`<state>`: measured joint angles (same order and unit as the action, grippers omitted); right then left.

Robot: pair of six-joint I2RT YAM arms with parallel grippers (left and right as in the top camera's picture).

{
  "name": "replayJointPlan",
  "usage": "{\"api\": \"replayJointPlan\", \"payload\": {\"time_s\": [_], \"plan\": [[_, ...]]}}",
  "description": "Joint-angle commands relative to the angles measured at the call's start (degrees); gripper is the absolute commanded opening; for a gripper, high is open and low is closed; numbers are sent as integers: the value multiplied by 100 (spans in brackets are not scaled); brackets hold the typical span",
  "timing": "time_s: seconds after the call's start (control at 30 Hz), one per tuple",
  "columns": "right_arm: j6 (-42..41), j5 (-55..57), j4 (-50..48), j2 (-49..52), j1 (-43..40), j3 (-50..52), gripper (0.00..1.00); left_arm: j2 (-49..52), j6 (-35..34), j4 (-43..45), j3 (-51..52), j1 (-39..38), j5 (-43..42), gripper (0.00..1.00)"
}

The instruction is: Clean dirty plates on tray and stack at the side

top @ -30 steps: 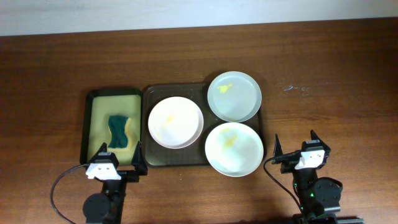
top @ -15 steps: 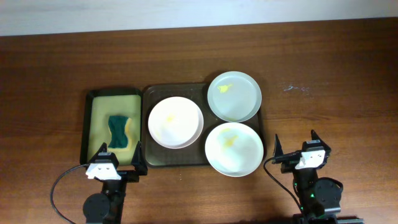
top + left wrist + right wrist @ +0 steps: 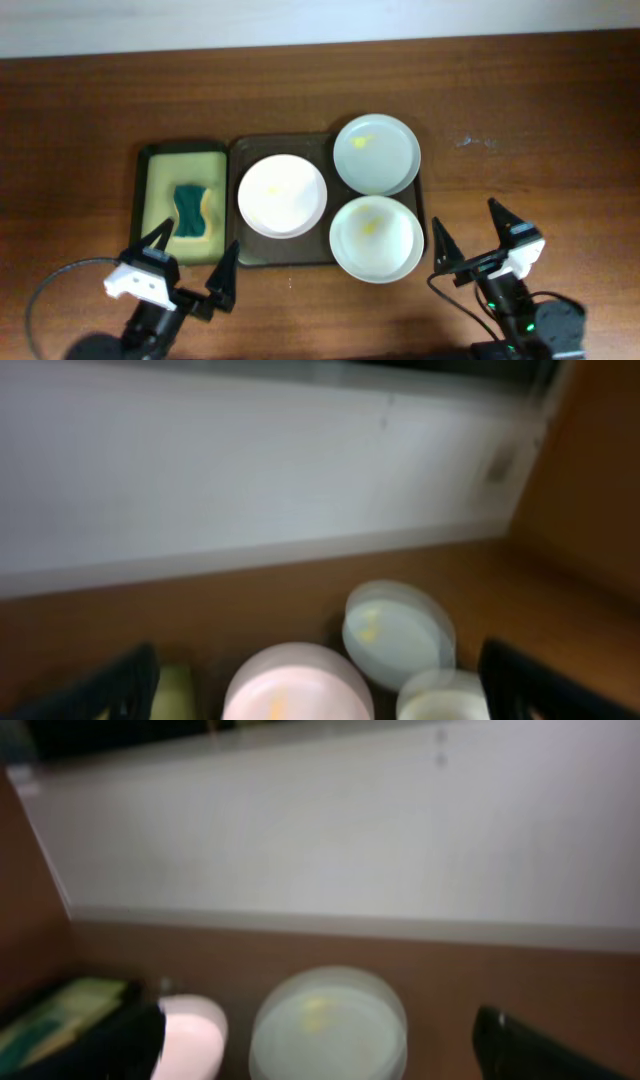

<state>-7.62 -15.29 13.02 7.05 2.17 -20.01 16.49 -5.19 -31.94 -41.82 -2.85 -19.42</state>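
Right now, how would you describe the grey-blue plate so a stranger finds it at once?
Find the large dark rectangular tray in the middle of the brown wooden table. Of three round plates on it, the pale grey-blue plate sits at the far right corner, reaching past the tray's far edge. Only it is grey-blue; the left plate is pale pink and the near plate is white.

table (image 3: 540,90): dark brown wood grain, pale scuff (image 3: 475,142) right of centre | wall (image 3: 300,18): plain white, along far edge | light: even, soft | wrist views: blurred
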Motion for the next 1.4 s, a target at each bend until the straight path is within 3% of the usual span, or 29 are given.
{"api": "replayJointPlan", "payload": {"time_s": [0.0, 0.1, 0.13, 0.17, 0.2, 0.23, 0.27, 0.3, 0.33, 0.37, 0.4, 0.43, 0.47, 0.5, 0.6, 0.77, 0.8, 0.83, 1.0, 1.07, 1.13, 1.23, 1.37], "plan": [[-142, -129, 1364, 1685, -33, -2229, 98, 2114, 490, -1519, -2420, -11, 341, 99], [138, -509, 4769, 4597, -33, -5560, 98, 3956, 503, -2774, -3901, -11, 313, 99], [133, -535, 5713, 5574, -33, -6583, 98, 4391, 505, -2975, -3950, -11, 323, 99], [118, -590, 6054, 6220, -33, -7200, 98, 4732, 503, -3091, -3950, -9, 496, 99], [120, -612, 6269, 6625, -33, -7521, 98, 4977, 498, -3154, -3950, -9, 691, 93], [170, -1213, 6568, 7357, -17, -7768, 86, 5403, 286, -3274, -3950, -9, 1104, 33], [181, -1563, 6679, 7753, 101, -7766, 37, 5659, 55, -3379, -3950, -9, 1401, 9], [181, -1484, 6784, 8166, 409, -7766, 18, 6067, -153, -3552, -3950, -9, 1823, 0], [151, -1150, 6793, 8546, 848, -7766, 18, 6378, -166, -3613, -3950, -9, 1950, 0], [-31, -627, 6723, 8999, 1412, -7766, 30, 6710, -164, -3628, -3950, 0, 2046, 10], [-278, -240, 6588, 9357, 1810, -7766, 56, 6985, -166, -3630, -3950, 46, 2284, 22], [-472, -138, 6304, 9781, 2177, -7766, 79, 7197, -184, -3630, -3950, 116, 2455, 41], [-809, -136, 5941, 10251, 2463, -7766, 79, 7455, -385, -3635, -3943, 232, 2710, 71], [-1051, -129, 5534, 10775, 2684, -7766, 65, 7718, -654, -3626, -3908, 369, 3001, 74], [-1287, -26, 4662, 11755, 2933, -7766, 50, 8185, -721, -3473, -3884, 575, 2975, 52], [-1416, 758, 4317, 12048, 2968, -7766, 16, 8293, -721, -3344, -3884, 575, 2975, 47], [-1412, 903, 4229, 12050, 2968, -7766, 5, 8293, -721, -3331, -3884, 575, 2975, 46], [-1408, 964, 3958, 12050, 2964, -7768, 4, 8293, -721, -3309, -3884, 575, 2975, 41], [-396, 1091, 3453, 12050, 2942, -7899, 9, 8293, -721, -3104, -3866, 575, 2975, 40], [-396, 1082, 3904, 12050, 2848, -8454, 51, 8293, -721, -3088, -3858, 575, 2973, 40], [-402, 1038, 4699, 12050, 2822, -8843, 59, 8293, -721, -3088, -3788, 575, 2975, 40], [-925, 632, 5163, 12052, 2885, -8553, 55, 8293, -723, -3040, -3703, 575, 2973, 40], [-1290, 713, 4371, 12067, 3040, -7740, 32, 8293, -721, -3016, -3700, 575, 2865, 41]]}}
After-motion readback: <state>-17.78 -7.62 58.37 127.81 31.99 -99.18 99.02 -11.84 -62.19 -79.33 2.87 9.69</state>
